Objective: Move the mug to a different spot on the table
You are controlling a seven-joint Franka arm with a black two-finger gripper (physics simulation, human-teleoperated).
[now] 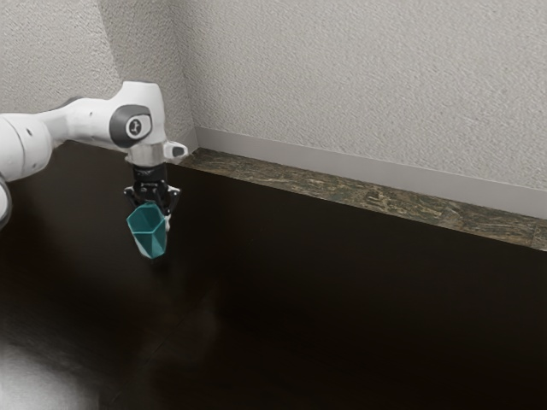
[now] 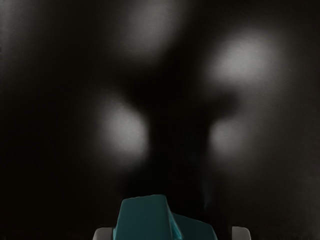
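The gripper (image 1: 153, 202) pinches the tilted teal mug (image 1: 147, 231) narrowly by its rim; the dark table (image 1: 359, 299) spreads toward four o'clock, its stone ledge (image 1: 342, 190) toward two.

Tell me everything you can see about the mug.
The mug is teal, with flat angular facets and a matte, plastic-like look. It is tilted, its open mouth turned up and toward the exterior view's left, and it narrows toward the base. The gripper grips it at the top, above the dark table. I cannot make out a handle.
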